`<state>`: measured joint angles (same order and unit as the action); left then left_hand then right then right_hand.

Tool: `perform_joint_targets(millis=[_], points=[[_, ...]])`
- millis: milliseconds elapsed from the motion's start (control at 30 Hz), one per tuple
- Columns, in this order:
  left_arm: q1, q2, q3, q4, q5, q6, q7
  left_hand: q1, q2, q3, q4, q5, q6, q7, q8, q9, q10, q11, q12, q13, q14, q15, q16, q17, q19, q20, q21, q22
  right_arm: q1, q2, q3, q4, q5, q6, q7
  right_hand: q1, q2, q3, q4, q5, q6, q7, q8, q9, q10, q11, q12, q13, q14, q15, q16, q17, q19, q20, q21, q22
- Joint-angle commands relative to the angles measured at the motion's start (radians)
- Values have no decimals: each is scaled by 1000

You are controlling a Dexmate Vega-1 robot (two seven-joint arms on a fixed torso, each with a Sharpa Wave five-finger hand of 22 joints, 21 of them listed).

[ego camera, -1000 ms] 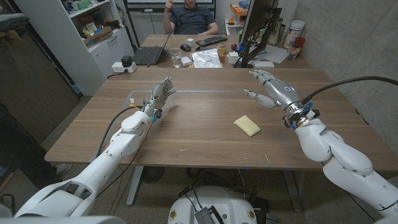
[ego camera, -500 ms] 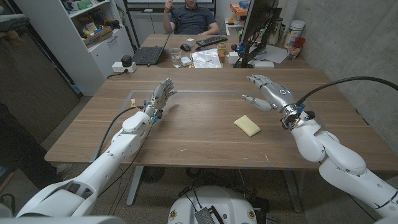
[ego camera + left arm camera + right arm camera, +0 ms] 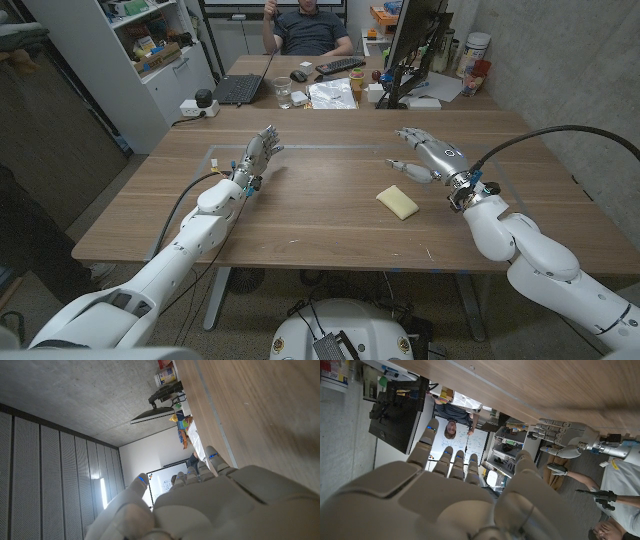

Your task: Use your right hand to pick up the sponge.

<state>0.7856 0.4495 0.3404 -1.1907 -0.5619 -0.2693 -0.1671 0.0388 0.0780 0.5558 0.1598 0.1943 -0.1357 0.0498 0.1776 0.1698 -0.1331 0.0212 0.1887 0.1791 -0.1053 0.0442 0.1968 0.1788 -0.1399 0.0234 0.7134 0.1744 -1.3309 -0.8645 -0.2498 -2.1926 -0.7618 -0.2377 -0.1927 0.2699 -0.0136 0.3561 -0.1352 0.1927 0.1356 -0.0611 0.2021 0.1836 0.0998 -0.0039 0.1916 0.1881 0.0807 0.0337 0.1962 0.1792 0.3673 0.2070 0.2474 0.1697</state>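
Wood grain runs across the broad brown counter (image 3: 300, 215) in front of us, and our two white arms come in over its near edge. Nearest on the right side lies the pale yellow rectangular sponge (image 3: 398, 201), flat on the counter and free of any grip. Just beyond it and a little to its right hovers our right hand (image 3: 425, 153), grey and silver, held above the wood with its fingers (image 3: 408, 134) spread apart and nothing between them; the thumb reaches toward the sponge but stays apart from it. In the right wrist view we see the palm side of that same right hand (image 3: 445, 495), fingers fanned and empty.

On the left side, about as far out, our left hand (image 3: 258, 152) is raised off the counter with its fingers (image 3: 268, 135) apart and pointing away from us, holding nothing. The left wrist view shows the palm side of that left hand (image 3: 210, 505) with the fingers reaching along the wood.

Farther off, a second desk (image 3: 330, 95) butts against ours. On it sit an open black laptop (image 3: 240, 88), a clear drinking glass (image 3: 283, 92), some white crumpled paper (image 3: 332, 95), a black keyboard (image 3: 340, 66) and a dark monitor on a stand (image 3: 415, 40). Behind that desk a person in a dark shirt (image 3: 308, 27) is seated, and white shelving (image 3: 145, 45) stands at the far left.
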Motion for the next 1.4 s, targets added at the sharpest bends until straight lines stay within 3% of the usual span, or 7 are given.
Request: perform_joint_targets(millis=[33, 833, 1400], points=[[-10, -7, -2, 19, -1, -4, -10, -5, 59, 2, 0, 2, -4, 0, 5, 6, -4, 2, 5, 3, -5, 5, 1, 2, 7, 1, -3, 3, 15, -14, -57, 8, 11, -43, 15, 16, -4, 3, -6, 11, 0, -5, -6, 6, -4, -7, -2, 5, 4, 6, -1, 3, -1, 7, -8, 4], [-18, 0, -6, 33, -5, -11, -44, -6, 58, 1, -1, 2, -2, -1, 5, 6, -4, 2, 5, 3, -3, 5, 2, 2, 10, 2, -9, 4, 102, -20, -175, 74, 20, -118, 70, 41, -7, 4, -15, 17, -32, -11, -15, 7, -39, -14, -9, 5, -11, 2, -5, 4, -19, 5, -28, 4], [-45, -14, -7, 75, -15, -28, -85, -7, 56, -1, -1, 3, -1, -1, 5, 6, -2, 3, 5, 3, -3, 4, 1, 2, 11, 2, -14, 4, 122, -28, -233, 99, 21, -189, 90, 54, -6, 6, -19, 20, -40, -11, -15, 7, -44, -17, -7, 5, -13, 3, -5, 4, -21, 6, -33, 4]])
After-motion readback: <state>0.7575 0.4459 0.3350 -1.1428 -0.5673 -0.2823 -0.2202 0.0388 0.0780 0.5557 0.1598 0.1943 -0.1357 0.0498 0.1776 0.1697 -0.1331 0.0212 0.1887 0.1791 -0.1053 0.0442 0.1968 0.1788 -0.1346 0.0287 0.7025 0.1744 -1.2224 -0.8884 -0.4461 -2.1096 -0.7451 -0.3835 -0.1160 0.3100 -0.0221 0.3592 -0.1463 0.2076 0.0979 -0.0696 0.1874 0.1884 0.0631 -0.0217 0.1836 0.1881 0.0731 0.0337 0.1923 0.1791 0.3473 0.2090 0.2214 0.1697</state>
